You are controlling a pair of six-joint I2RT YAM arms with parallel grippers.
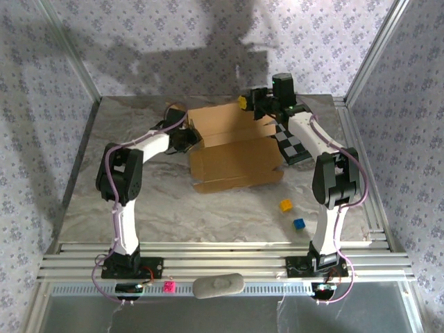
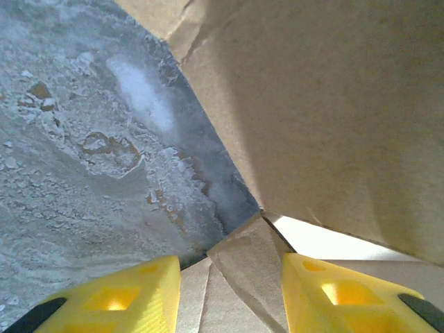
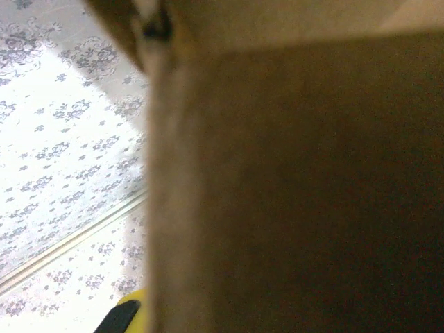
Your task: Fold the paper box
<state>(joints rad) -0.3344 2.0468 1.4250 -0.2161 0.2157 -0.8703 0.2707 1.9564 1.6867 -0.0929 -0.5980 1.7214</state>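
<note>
- Lying toward the far middle of the table [image 1: 208,208]: paper box [image 1: 232,156], half-formed, far wall raised.
- Clamped together on that wall's far right top edge: right gripper [image 1: 255,104], likely bracing it upright.
- Spread apart at the box's left end: left gripper [image 2: 232,267], straddling a loose flap [image 2: 243,277] without pinching, probably for tucking inward.

Pale floral-patterned walls [image 1: 139,41] enclose a grey marbled table [image 1: 208,215], shadows falling across the back wall
</note>
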